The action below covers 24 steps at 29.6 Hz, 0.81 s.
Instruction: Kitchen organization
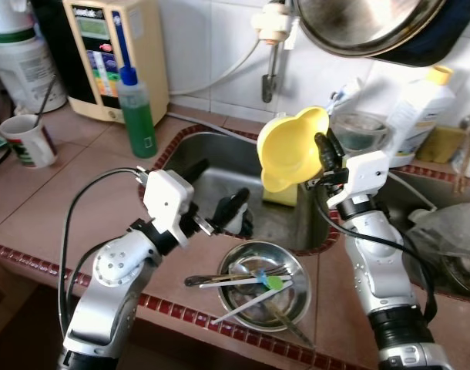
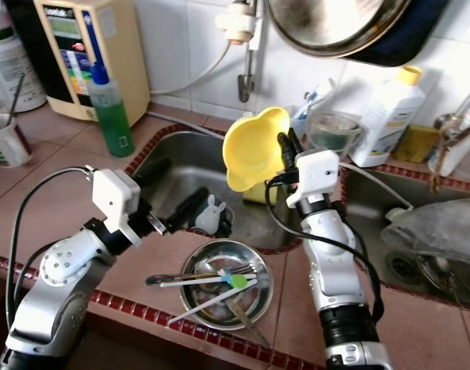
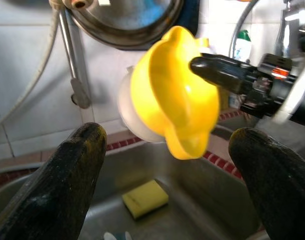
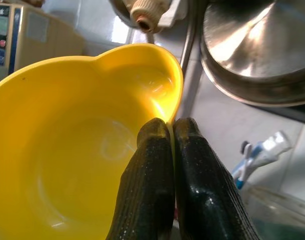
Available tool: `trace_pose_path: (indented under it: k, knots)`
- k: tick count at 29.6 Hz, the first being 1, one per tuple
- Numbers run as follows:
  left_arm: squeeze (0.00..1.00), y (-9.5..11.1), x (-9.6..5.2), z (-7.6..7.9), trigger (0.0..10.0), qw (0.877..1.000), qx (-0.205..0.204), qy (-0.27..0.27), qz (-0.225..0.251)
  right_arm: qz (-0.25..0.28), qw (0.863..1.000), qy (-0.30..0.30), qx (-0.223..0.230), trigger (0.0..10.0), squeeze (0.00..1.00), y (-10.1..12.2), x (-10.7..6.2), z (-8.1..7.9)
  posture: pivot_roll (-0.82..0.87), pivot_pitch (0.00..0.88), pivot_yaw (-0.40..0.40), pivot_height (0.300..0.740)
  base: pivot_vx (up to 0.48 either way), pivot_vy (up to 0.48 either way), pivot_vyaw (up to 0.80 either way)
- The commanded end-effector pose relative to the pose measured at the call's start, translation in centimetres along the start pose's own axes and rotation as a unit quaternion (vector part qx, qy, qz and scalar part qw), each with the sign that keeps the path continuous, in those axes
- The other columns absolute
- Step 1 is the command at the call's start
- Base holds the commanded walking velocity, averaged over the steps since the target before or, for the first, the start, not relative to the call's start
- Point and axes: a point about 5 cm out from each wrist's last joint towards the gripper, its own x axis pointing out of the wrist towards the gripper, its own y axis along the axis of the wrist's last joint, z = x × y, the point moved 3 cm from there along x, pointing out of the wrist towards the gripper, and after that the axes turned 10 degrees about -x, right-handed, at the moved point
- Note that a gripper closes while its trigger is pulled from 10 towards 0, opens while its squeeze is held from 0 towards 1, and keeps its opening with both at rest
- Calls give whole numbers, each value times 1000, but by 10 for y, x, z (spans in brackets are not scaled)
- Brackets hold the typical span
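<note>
Yellow bowl (image 1: 290,148) mid-frame above the sink (image 1: 219,173) — right gripper (image 1: 324,146) pinching its rim, left gripper (image 1: 219,193) spread wide, empty, centre-left.

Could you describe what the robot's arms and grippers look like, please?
Both arms are silver metal with rounded joints and black cables looping alongside. Each wrist carries a white boxy housing. The left gripper and right gripper each have two long black fingers with a rough, textured surface.
</note>
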Motion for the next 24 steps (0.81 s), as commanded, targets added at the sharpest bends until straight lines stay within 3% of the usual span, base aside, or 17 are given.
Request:
trace_pose_path:
  k: [1, 6, 24]
  knots:
    - [0, 0, -2, 10, 10000, 1000, 5, -19, -10, 1, 1000, 6, 3, 10000, 0, 1, 6, 4, 76, 89, -39, 740, 0, 0, 0]
    - [0, -1, -8, 24, 10000, 999, -8, -41, -28, -12, 1000, 16, 22, 10000, 0, -6, 14, 3, 85, 136, -23, 740, 0, 0, 0]
    - [0, 10, -13, 39, 10000, 997, -5, -58, -49, -114, 989, 37, 89, 10000, 0, -41, 26, -1, 107, 242, 3, 740, 0, 0, 0]
